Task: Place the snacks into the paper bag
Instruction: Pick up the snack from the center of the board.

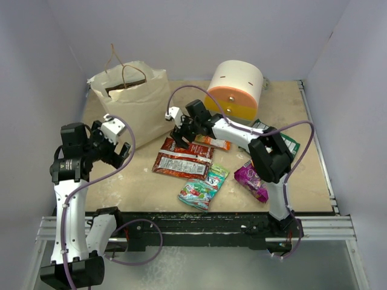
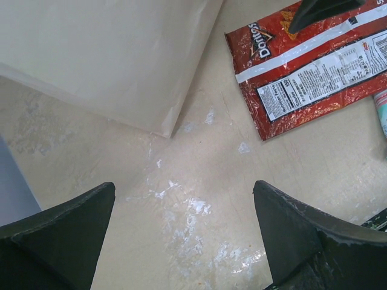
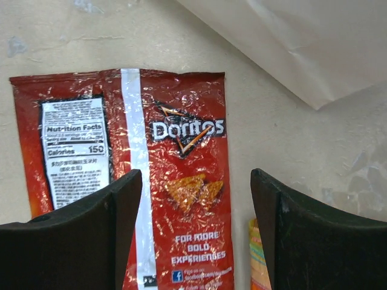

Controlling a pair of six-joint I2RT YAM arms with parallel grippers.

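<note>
Doritos packet [image 3: 181,130] lies flat on the counter [image 1: 302,175] near the paper bag [image 1: 139,103], right end effector [image 3: 195,175] spread open above it, left end effector [image 2: 184,187] released wide over bare counter.

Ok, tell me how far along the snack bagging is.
Done: something brown shows inside the mouth of the paper bag. In hand: nothing gripped; the right jaws hang open over the red Doritos packet. Left: that packet, plus the orange packet, teal packet, purple packet and green-white packet, all on the table. The left jaws are open and empty.
</note>
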